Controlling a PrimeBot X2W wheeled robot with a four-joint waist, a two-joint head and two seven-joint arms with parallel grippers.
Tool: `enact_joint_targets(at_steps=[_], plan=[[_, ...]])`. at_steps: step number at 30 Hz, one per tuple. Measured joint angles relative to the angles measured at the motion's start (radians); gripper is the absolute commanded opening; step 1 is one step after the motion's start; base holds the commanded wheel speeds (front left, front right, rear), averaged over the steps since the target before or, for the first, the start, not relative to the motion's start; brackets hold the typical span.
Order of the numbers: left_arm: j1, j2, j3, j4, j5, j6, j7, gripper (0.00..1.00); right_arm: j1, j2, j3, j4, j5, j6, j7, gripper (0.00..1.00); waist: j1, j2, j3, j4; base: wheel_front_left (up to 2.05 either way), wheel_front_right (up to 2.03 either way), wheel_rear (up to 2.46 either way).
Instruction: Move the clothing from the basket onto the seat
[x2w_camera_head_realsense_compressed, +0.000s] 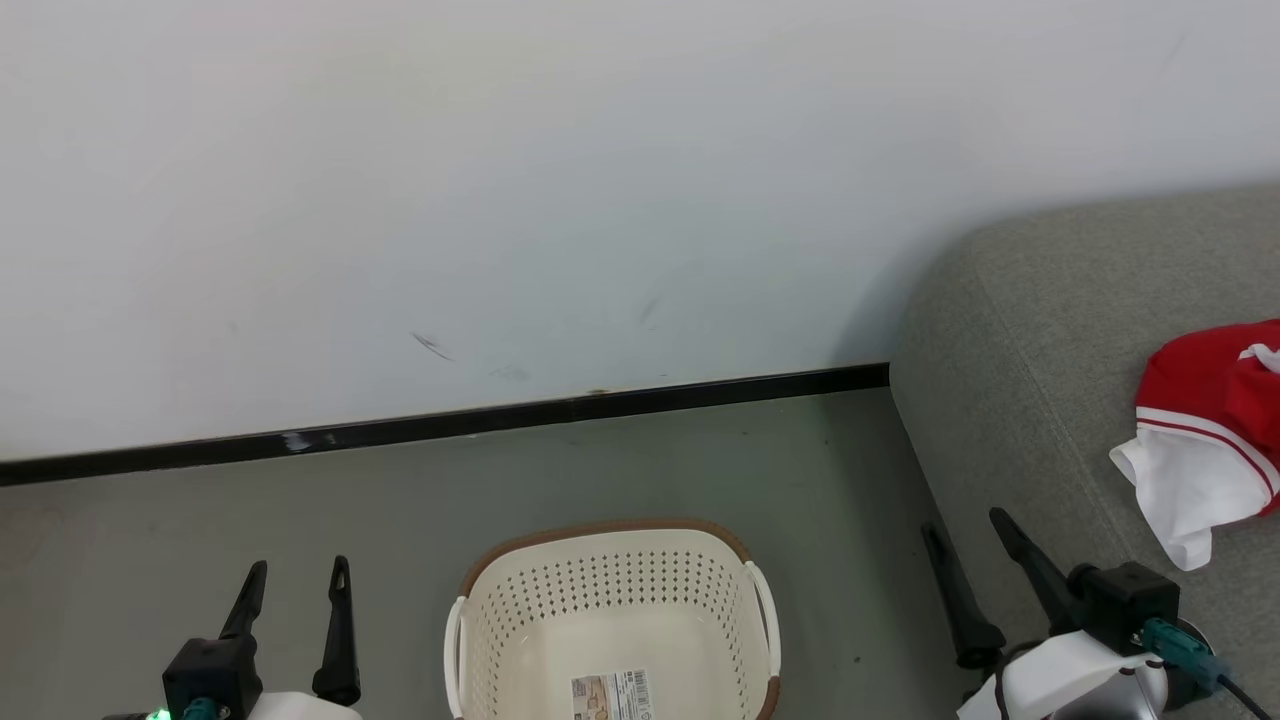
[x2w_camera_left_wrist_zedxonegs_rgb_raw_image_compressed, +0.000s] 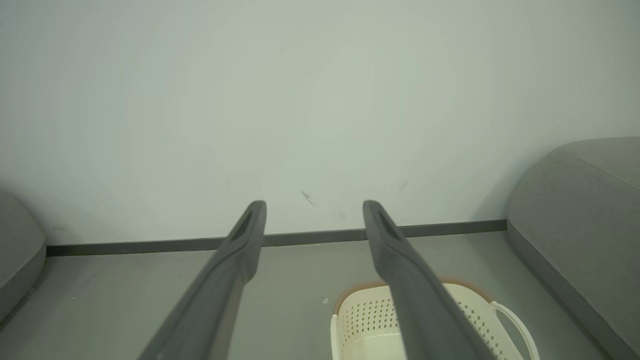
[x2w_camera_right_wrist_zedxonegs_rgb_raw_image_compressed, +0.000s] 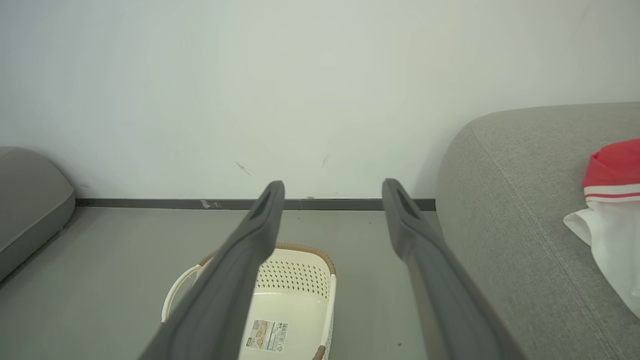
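A cream perforated laundry basket (x2w_camera_head_realsense_compressed: 600, 590) stands on the grey floor (x2w_camera_head_realsense_compressed: 300, 500) in front of a white wall (x2w_camera_head_realsense_compressed: 500, 180). What shows of its inside is bare, down to the barcode sticker (x2w_camera_head_realsense_compressed: 612, 697) on its bottom. The red and white clothing (x2w_camera_head_realsense_compressed: 1215, 420) lies bunched on the grey sofa (x2w_camera_head_realsense_compressed: 1010, 400), at the right edge of the head view.

The left gripper (x2w_camera_head_realsense_compressed: 299, 565) hangs just left of the basket with its jaws wide and nothing in them. The right gripper (x2w_camera_head_realsense_compressed: 962, 520) is equally wide and empty, close beside the sofa's rounded end.

Risks, as I judge them:
- The basket's near side is cut off from view, so a garment lying there could be missed.
- A swing of the right arm could snag the upholstery or drag the loose white flap off the seat.
- The light basket could be knocked aside by the left fingers.

Count:
- One basket and one sticker.
- One heap of clothing; how many garments are in it I cannot tell.
- Two grippers, two fingers each.
- One sofa, plus a second grey cushioned shape (x2w_camera_right_wrist_zedxonegs_rgb_raw_image_compressed: 30, 200) at the far left of the wrist views.
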Motion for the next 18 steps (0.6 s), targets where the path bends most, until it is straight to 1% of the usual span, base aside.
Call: enact_joint_targets(at_steps=[16, 17, 18], plan=[[0.0, 0.007, 0.023, 0.019, 0.0, 0.001, 0.0, 1.0, 0.022, 0.011, -0.015, -0.038, -0.011, 0.0, 0.0, 1.0, 0.0, 0.0, 0.005, 0.011, 0.0, 0.0, 0.0], [0.0, 0.007, 0.024, 0.02, 0.0, 0.003, -0.003, 0.0, 0.023, 0.012, -0.015, -0.04, -0.011, 0.0, 0.0, 0.0, 0.0, 0.0, 0.005, 0.012, 0.0, 0.0, 0.0], [0.001, 0.003, 0.022, 0.028, 0.0, 0.003, -0.002, 0.0, 0.024, 0.013, -0.015, -0.03, -0.009, 0.0, 0.0, 0.0, 0.0, 0.0, 0.005, 0.012, 0.0, 0.0, 0.0]])
